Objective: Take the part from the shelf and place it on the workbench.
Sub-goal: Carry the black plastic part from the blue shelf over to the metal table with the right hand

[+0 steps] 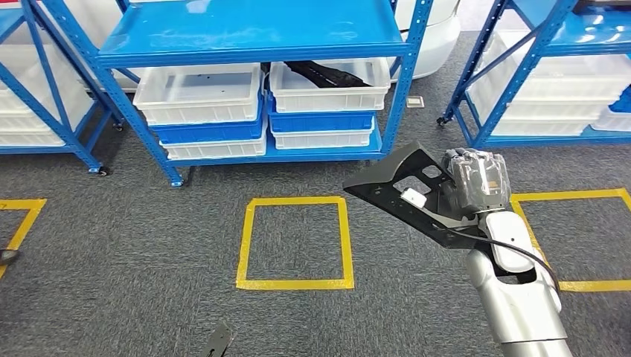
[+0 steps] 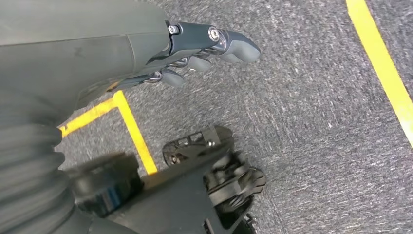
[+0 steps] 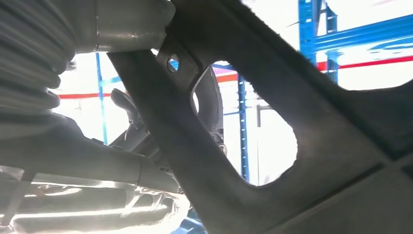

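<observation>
My right hand [image 1: 476, 182] grips a flat black part [image 1: 408, 192] with cut-outs and a small white tag, holding it up over the grey carpet in front of the blue shelf [image 1: 253, 33]. Up close in the right wrist view, the same black part [image 3: 272, 122] crosses the picture with my right hand [image 3: 87, 161] behind it. In the left wrist view my left hand [image 2: 204, 51] hangs above the floor with its fingers apart, holding nothing. Another black part [image 1: 327, 74] lies in a white bin [image 1: 331, 95] on the shelf.
A yellow taped square [image 1: 295, 242] marks the floor ahead, another [image 1: 588, 238] lies to the right. White and blue bins [image 1: 201, 104] are stacked on the low shelf. More blue shelving [image 1: 551, 82] stands at right and far left. A dark object [image 1: 217, 341] lies on the carpet below.
</observation>
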You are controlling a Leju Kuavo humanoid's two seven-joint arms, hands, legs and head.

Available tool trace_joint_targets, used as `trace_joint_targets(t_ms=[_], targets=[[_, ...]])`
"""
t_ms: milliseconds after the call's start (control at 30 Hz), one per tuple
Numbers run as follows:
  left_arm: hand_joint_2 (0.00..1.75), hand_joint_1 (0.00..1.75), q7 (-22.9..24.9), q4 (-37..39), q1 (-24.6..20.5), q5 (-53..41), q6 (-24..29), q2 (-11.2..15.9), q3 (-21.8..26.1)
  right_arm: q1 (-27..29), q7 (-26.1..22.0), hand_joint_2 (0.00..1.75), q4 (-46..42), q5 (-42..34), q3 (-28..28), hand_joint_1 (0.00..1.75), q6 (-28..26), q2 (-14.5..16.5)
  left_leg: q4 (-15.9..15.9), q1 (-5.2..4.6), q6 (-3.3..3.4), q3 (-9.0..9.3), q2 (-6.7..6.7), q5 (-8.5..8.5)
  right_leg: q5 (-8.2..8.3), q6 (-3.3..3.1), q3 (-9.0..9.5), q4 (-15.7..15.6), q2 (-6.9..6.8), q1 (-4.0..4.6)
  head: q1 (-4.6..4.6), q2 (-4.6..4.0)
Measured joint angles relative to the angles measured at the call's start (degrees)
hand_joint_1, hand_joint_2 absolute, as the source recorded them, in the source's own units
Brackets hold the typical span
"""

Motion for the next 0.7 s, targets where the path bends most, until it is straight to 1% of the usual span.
trace_joint_targets(t_ms=[33,67,100,133,167,200,233,267,300,333,367,400,433,467,500,533,567,600,633,667,700], targets=[[1.75,0.0,0.01,-0.01,-0.03,-0.07,0.05,0.06,0.01,-0.01,0.07,1.75,-0.01,0.0,0.0,1.57,0.06,0.02,-4.06,-0.16,0.8,2.25,-1.34,1.68,0.18,0.02,-0.05,0.0,0.65,0.06,0.0,0.0],[1.75,0.0,0.03,-0.01,-0.05,-0.16,0.08,0.19,0.01,-0.1,0.1,1.75,-0.01,0.0,-0.01,1.57,0.1,0.04,-7.55,-0.28,1.55,4.16,-2.89,2.92,0.4,0.18,-0.15,-0.01,1.28,0.18,0.18,0.0],[1.75,0.0,0.05,-0.01,-0.07,-0.21,0.09,0.29,0.01,-0.19,0.14,1.75,0.01,-0.03,-0.01,1.57,0.14,0.07,-9.92,-0.46,2.13,5.44,-4.15,3.59,0.63,0.39,-0.32,-0.03,1.86,0.07,0.25,0.0],[1.75,0.0,0.16,-0.01,-0.09,-0.26,0.09,0.36,0.01,-0.27,0.16,1.75,0.02,-0.07,-0.01,1.57,0.15,0.11,-10.98,-0.62,2.5,5.96,-4.88,3.72,0.88,0.69,-0.52,-0.08,2.47,-0.15,0.24,0.0],[1.75,0.0,0.28,-0.01,-0.11,-0.3,0.1,0.4,0.01,-0.34,0.16,1.75,0.04,-0.11,-0.01,1.57,0.16,0.16,-11.2,-0.77,2.62,6.04,-4.62,3.8,1.21,1.14,-0.75,-0.23,3.16,-0.26,0.23,0.0],[1.75,0.0,0.4,-0.02,-0.15,-0.31,0.14,0.34,0.02,-0.33,0.16,1.75,0.04,-0.16,-0.03,1.57,0.16,0.17,-11.76,-0.76,2.65,6.18,-3.78,4.12,1.54,1.62,-0.95,-0.45,3.88,-0.23,0.06,0.0],[1.75,0.0,0.5,-0.02,-0.2,-0.32,0.24,0.29,0.03,-0.33,0.15,1.75,0.04,-0.22,-0.08,1.57,0.16,0.17,-12.49,-0.63,2.57,6.37,-2.9,4.63,1.55,1.92,-1.4,-0.29,3.53,-0.05,0.02,0.0],[1.75,0.0,0.53,-0.02,-0.25,-0.31,0.36,0.25,0.06,-0.48,0.14,1.75,0.07,-0.27,-0.14,1.57,0.17,0.15,-13.25,-0.48,2.54,6.5,-1.98,5.19,0.99,1.98,-2.12,0.65,2.38,0.24,0.19,-0.01],[1.75,0.0,0.54,-0.02,-0.24,-0.31,0.48,0.2,0.09,-0.72,0.13,1.75,0.1,-0.33,-0.2,1.57,0.18,0.12,-13.94,-0.32,2.45,6.56,-0.98,5.7,-0.22,1.84,-3.28,2.77,0.75,0.51,0.4,-0.01],[1.75,0.0,0.57,-0.01,-0.19,-0.3,0.56,0.18,0.11,-0.95,0.13,1.75,0.14,-0.38,-0.25,1.57,0.2,0.14,-14.18,-0.36,2.38,6.46,-0.07,5.97,-2.0,1.53,-4.79,6.03,-1.21,0.45,0.57,-0.01],[1.75,0.0,0.61,0.0,-0.1,-0.29,0.6,0.17,0.13,-1.14,0.13,1.75,0.19,-0.37,-0.26,1.57,0.22,0.16,-14.18,-0.43,2.38,6.22,0.87,6.07,-3.81,1.4,-6.29,9.8,-2.33,0.41,0.75,-0.01],[1.75,0.0,0.64,0.02,0.01,-0.28,0.63,0.16,0.15,-1.19,0.13,1.75,0.26,-0.37,-0.26,1.57,0.25,0.2,-14.15,-0.48,2.28,6.01,1.82,6.13,-5.14,1.54,-7.41,12.99,-2.89,0.24,0.8,0.0],[1.75,0.0,0.68,0.03,0.09,-0.28,0.65,0.15,0.16,-1.15,0.13,1.75,0.37,-0.36,-0.26,1.57,0.29,0.24,-14.12,-0.52,2.17,5.84,2.72,6.2,-5.75,1.9,-7.65,14.56,-3.19,0.05,0.81,0.0],[1.75,0.0,0.7,0.04,0.12,-0.27,0.69,0.14,0.17,-1.13,0.13,1.75,0.47,-0.34,-0.26,1.57,0.32,0.25,-14.07,-0.52,2.04,5.7,3.61,6.26,-5.46,2.47,-6.6,13.73,-3.53,-0.19,0.86,0.0],[1.75,0.0,0.71,0.04,0.13,-0.27,0.72,0.12,0.19,-1.14,0.13,1.75,0.55,-0.34,-0.26,1.57,0.34,0.25,-14.0,-0.48,1.88,5.64,4.41,6.26,-4.49,3.13,-4.49,10.77,-4.09,-0.46,0.88,0.0],[1.75,0.0,0.72,0.04,0.11,-0.27,0.74,0.11,0.2,-1.2,0.13,1.75,0.59,-0.33,-0.27,1.57,0.34,0.25,-13.81,-0.51,1.64,5.62,5.14,6.17,-3.42,3.7,-1.85,6.37,-5.31,-0.72,0.89,0.0],[1.75,0.0,0.71,0.04,0.1,-0.27,0.76,0.12,0.21,-1.29,0.13,1.75,0.61,-0.33,-0.26,1.57,0.34,0.26,-13.58,-0.61,1.31,5.55,5.8,6.06,-2.48,3.95,0.49,2.65,-6.42,-0.66,0.92,0.0],[1.75,0.0,0.71,0.04,0.08,-0.27,0.77,0.13,0.22,-1.37,0.13,1.75,0.63,-0.33,-0.26,1.57,0.34,0.26,-13.3,-0.77,0.97,5.45,6.31,5.95,-1.92,3.79,1.83,0.23,-7.13,-0.55,0.91,0.0],[1.75,0.0,0.72,0.04,0.08,-0.27,0.78,0.15,0.23,-1.41,0.13,1.75,0.69,-0.33,-0.27,1.57,0.34,0.26,-13.02,-0.96,0.69,5.35,6.8,5.89,-1.74,3.47,2.35,-0.89,-7.41,-0.46,0.88,0.0],[1.75,0.0,0.72,0.04,0.08,-0.27,0.79,0.15,0.24,-1.4,0.13,1.75,0.76,-0.33,-0.27,1.57,0.34,0.25,-12.85,-1.07,0.53,5.27,7.25,5.88,-1.64,3.09,2.23,-0.66,-6.82,-0.36,0.86,0.0],[1.75,0.0,0.73,0.04,0.07,-0.27,0.8,0.14,0.26,-1.35,0.13,1.75,0.82,-0.33,-0.28,1.57,0.34,0.24,-12.66,-1.03,0.41,5.23,7.66,5.83,-1.54,2.78,1.99,-0.58,-6.14,-0.59,0.83,0.0]])
